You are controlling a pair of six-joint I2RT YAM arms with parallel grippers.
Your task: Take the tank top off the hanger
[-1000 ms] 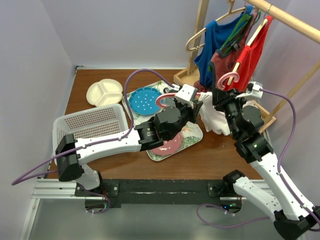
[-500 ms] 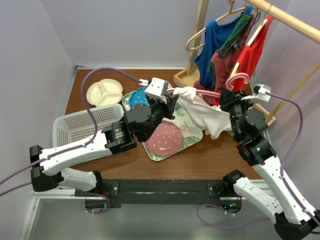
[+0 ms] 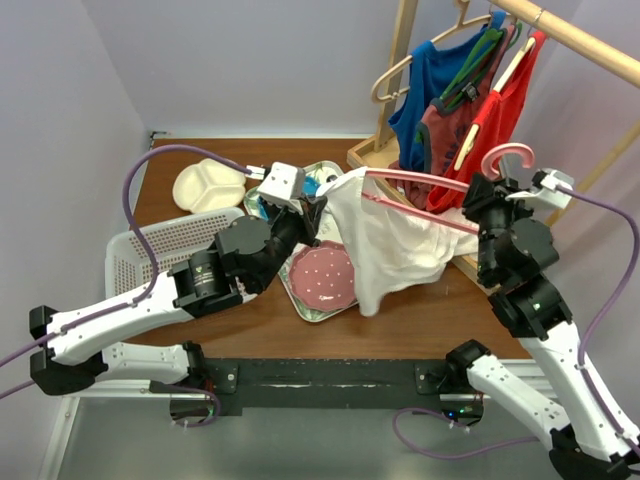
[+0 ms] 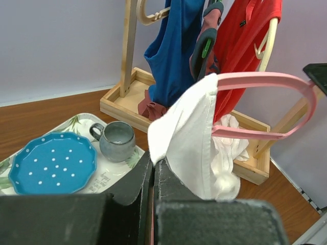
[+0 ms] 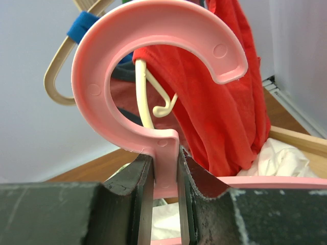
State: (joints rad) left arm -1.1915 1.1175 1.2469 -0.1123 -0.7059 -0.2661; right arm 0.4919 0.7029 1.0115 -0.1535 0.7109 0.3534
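The white tank top [image 3: 385, 235] hangs stretched between my two grippers, still draped over the pink hanger [image 3: 420, 184]. My left gripper [image 3: 316, 206] is shut on one edge of the tank top [image 4: 191, 138], above the tray; its jaws [image 4: 153, 164] pinch the white cloth. At the right, my right gripper [image 3: 489, 192] is shut on the neck of the hanger just below its hook [image 5: 153, 66], fingers [image 5: 166, 163] on either side of it. The hanger's arms [image 4: 260, 80] run from the cloth toward the right gripper.
A tray [image 3: 300, 306] holds a pink plate [image 3: 325, 275], a blue dotted plate [image 4: 53, 162] and a grey mug [image 4: 116, 140]. A white divided dish [image 3: 207, 183] and a white basket [image 3: 170, 245] lie left. The wooden rack [image 3: 400, 60] carries blue [image 3: 430, 75] and red [image 3: 505, 95] garments.
My left gripper has pulled the tank top's edge to the left, and my right gripper has carried the hanger right and up. The cloth is now spread wide between them.
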